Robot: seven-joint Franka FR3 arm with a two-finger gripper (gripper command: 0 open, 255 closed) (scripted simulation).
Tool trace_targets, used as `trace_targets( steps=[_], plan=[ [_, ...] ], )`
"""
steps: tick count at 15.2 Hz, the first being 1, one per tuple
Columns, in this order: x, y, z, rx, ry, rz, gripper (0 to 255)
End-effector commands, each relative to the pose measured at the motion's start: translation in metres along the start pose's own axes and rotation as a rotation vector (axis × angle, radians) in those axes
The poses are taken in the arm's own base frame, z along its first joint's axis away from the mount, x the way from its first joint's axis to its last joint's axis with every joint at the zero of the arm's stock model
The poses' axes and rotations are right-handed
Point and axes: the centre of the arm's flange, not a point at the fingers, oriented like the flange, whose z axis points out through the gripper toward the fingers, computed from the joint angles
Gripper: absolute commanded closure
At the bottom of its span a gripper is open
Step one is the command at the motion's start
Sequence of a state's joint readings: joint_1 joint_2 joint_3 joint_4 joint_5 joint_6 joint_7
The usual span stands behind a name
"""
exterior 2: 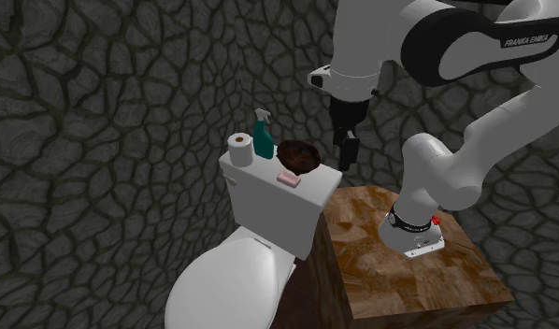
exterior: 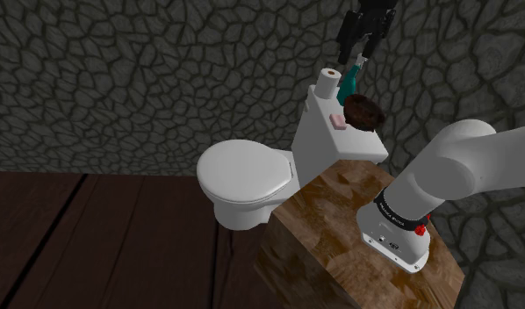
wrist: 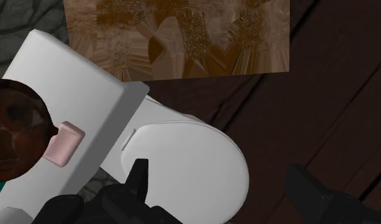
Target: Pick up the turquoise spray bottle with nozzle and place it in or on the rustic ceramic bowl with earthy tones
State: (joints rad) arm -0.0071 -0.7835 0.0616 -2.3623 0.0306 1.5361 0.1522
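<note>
1. A bathroom walled in dark cobbled stone (exterior 2: 100, 93) over a dark plank floor (exterior: 76, 237); a white toilet (exterior: 248, 171) stands at centre frame in the shoulder view, lid down.
2. On the cistern lid (exterior 2: 268, 201), left of centre in the second exterior view, the row begins with a white paper roll (exterior 2: 239, 149).
3. Just beside the roll, on its right, stands the turquoise spray bottle (exterior 2: 264, 140), upright, with its pale nozzle on top.
4. Next comes the dark brown bowl (exterior 2: 299, 157), close to the bottle, with a pink soap bar (exterior 2: 288, 178) lying in front of it.
5. Right of the bowl and above it hangs the black tool (exterior 2: 347, 159). In the wrist view the tool (wrist: 218, 167) shows its fingers wide apart and holds nothing.
6. Lower right, the wood-grained box (exterior 2: 399, 271) carries the arm's base.
7. Handling, as a judgement: the bottle looks light, stiff and smooth, so likely slippery. Being tall and narrow, it could tip at a nudge.
8. The best hold is probably across the body below the nozzle, with the fingers closing on the sides that face neither the roll nor the bowl.
</note>
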Motion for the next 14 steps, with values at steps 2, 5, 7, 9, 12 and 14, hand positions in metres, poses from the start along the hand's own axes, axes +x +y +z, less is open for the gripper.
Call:
trace_targets(
  steps=[2,5,7,9,12,14],
  plan=[
    [0.008,0.011,0.002,0.003,-0.001,0.006,0],
    [0.03,0.044,0.01,0.012,-0.002,0.022,0],
    [0.045,0.067,0.015,0.019,-0.004,0.033,0],
    [0.06,0.089,0.02,0.025,-0.005,0.044,0],
    [0.081,0.123,0.028,0.034,-0.007,0.061,0],
    [0.095,0.146,0.033,0.04,-0.008,0.072,0]
  ],
)
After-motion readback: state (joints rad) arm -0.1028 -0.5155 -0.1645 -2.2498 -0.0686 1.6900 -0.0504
